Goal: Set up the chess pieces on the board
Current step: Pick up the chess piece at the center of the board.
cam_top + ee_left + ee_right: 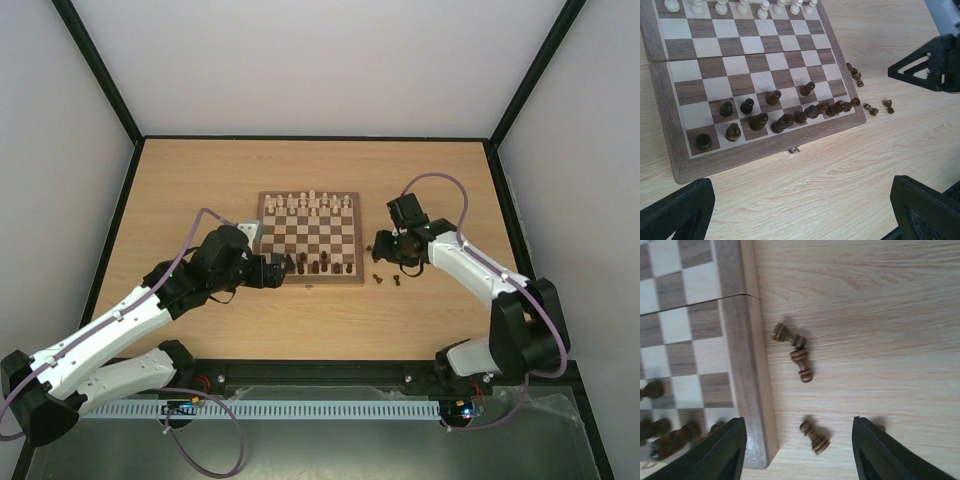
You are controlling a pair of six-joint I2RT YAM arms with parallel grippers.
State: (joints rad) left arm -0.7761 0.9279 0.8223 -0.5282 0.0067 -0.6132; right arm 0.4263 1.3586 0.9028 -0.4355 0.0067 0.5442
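The spread right end effector (797,429) is best lowered straight so the fallen dark pawn (815,436) is pinched gently.

I count one board (740,160). Of the dark chess pieces (747,105) on it, seven stand apart. A crowded run toward its 5 o'clock corner won't separate for me, so call it about half a dozen. Four loose dark pieces (802,365) lie on the tabletop (200,180) at the board's 3 o'clock. Pale pieces (310,203) fill two rows at 12 o'clock, too small to count.
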